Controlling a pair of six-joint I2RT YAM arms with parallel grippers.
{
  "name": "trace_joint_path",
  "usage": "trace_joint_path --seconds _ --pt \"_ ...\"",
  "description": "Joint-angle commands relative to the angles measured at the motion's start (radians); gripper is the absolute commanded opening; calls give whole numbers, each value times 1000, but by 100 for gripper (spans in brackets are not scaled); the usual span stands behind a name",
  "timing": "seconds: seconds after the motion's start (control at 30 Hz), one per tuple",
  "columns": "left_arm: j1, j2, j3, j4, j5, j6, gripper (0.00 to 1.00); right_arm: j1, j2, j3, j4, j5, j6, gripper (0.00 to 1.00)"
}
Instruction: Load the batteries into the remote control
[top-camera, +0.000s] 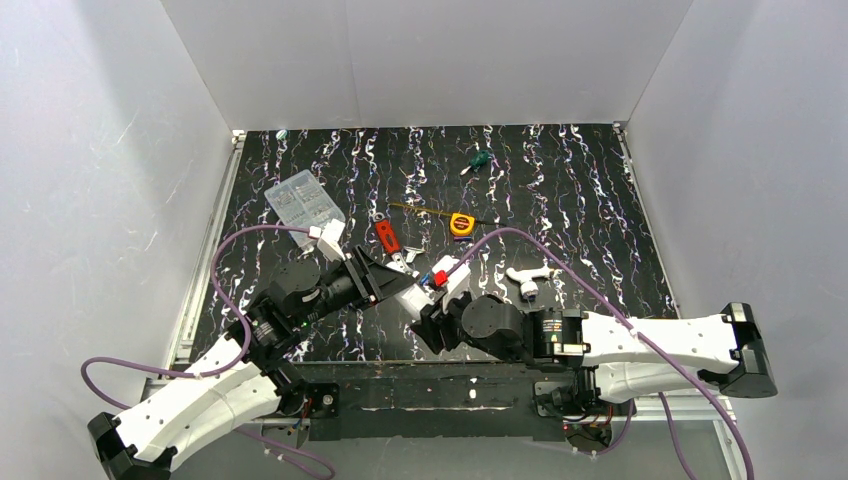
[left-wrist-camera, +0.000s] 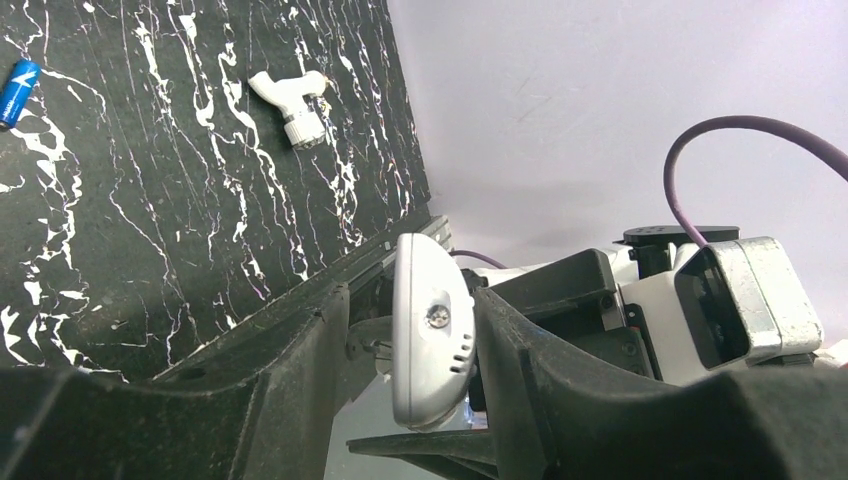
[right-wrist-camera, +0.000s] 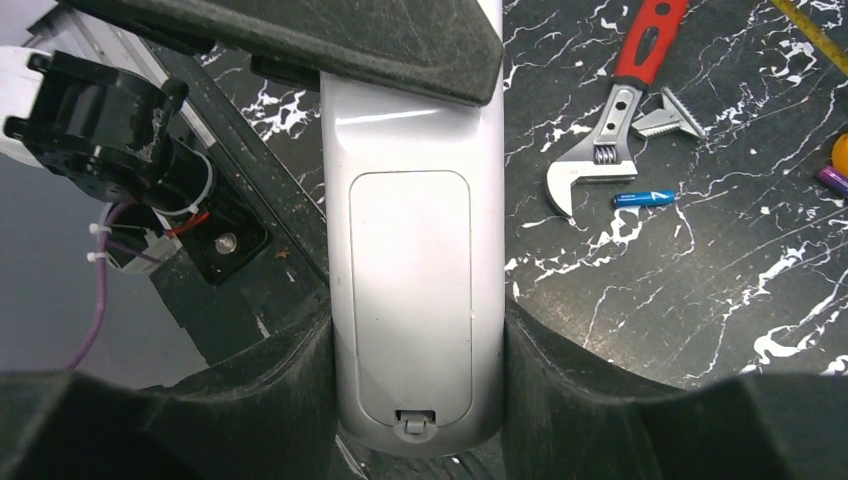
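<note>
Remote control (right-wrist-camera: 415, 250), white oblong handset, is held in the air above the middle of the table's (top-camera: 600, 200) near edge; right pincer (right-wrist-camera: 415, 335) clamps its two long sides; left pincer (left-wrist-camera: 412, 340) straddles the other end, unclamped, with a gap at one finger; long axis runs across between the two pincers; its back shows, battery cover (right-wrist-camera: 410, 300) shut, latch end nearest the right pincer. It looks light, rigid and glossy, so likely slippery; best held by the side edges, leaving the cover free. Two batteries lie on the table.
</note>
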Motion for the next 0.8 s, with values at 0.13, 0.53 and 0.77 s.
trace_joint_path --seconds 0.13,0.53,0.77 --pt "-4 -9 -17 56 -12 8 44 4 14 51 131 13 36 1" --pt "-3 -23 -21 46 -28 8 46 4 31 56 139 4 45 1" --pt "-3 -39 -21 23 -45 12 45 4 36 52 140 -9 48 1"
